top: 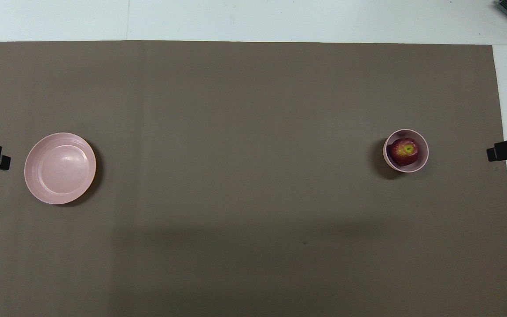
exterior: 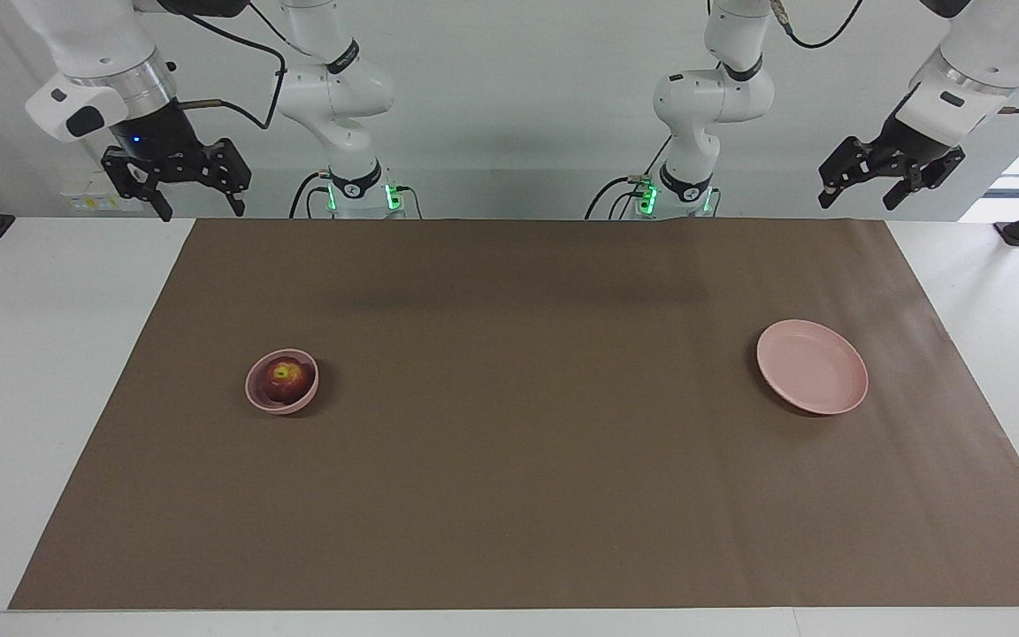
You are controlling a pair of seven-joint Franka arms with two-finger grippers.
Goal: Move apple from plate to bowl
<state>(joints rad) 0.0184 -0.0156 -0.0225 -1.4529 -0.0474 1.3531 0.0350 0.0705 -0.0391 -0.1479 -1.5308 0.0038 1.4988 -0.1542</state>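
Brown matte paper (exterior: pixel 527 425) covers the white table (exterior: pixel 23 354). At its nine o'clock in the facing view, a glossy dark red apple (exterior: pixel 287 379) fills the small deep pink bowl (exterior: pixel 282 402); at three o'clock lies the shallow round pink plate (exterior: pixel 813 366), bare. Both end effectors, left (exterior: pixel 883 184) and right (exterior: pixel 180 190), hang raised over the table's ends, fingers apart, holding nothing.

1 apple (exterior: pixel 287 379), 1 bowl (exterior: pixel 259 395), 1 plate (exterior: pixel 812 366), 1 brown mat (exterior: pixel 527 495), 2 robot arms w/ 2 pincers
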